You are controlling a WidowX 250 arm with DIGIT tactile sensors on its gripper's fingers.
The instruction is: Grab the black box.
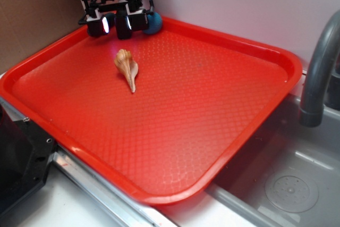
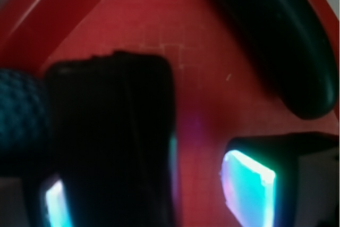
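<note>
Inside red tray (image 1: pixel 276 57), seashell (image 1: pixel 127 68), black box (image 2: pixel 114 131), blue ball (image 1: pixel 154 23)

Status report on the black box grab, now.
Tool open at tray's far corner. Black box against one finger, not clamped. Blue ball apart from box; dark capsule beside.

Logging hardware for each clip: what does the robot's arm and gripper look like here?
The gripper is a black frame with white side plates and dark cables rising above it. It has two blocky black fingers. In the wrist view, their pads glow with a glossy teal-to-pink sheen. No markings are legible.
</note>
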